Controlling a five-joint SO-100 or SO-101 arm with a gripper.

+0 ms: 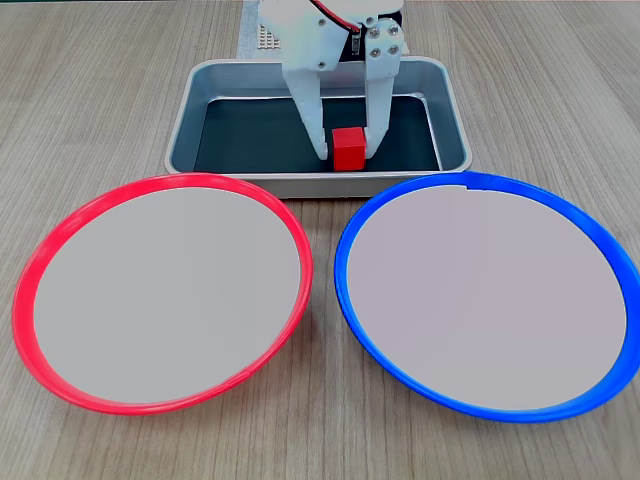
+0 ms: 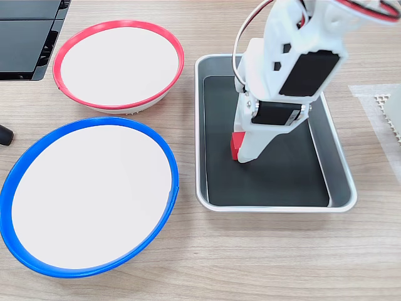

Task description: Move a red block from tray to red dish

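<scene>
Taking the tray as the landmark, you had the red dish on the counter just in front of the tray's left half in a fixed view, its rim close to the tray's near wall. Its pale centre carried nothing.

Inside the tray, the red block sat on the dark floor, close to the near wall and slightly right of the tray's middle. Your end effector reached down into the tray from the far side, with one white finger on each side of the block. Both fingers stood against or very close to the block's side faces. The jaws were narrow, set at about the block's width; whether they actually gripped it could not be told. The block appeared to rest on the tray floor.

The blue-rimmed plate lay in front of the tray's right half, beside the red dish, the two rims near each other but apart. It too carried nothing.

In another fixed view, the white arm covered most of the block, leaving a red sliver left of the tray's middle. There the red dish and blue-rimmed plate lay left of the tray.
</scene>
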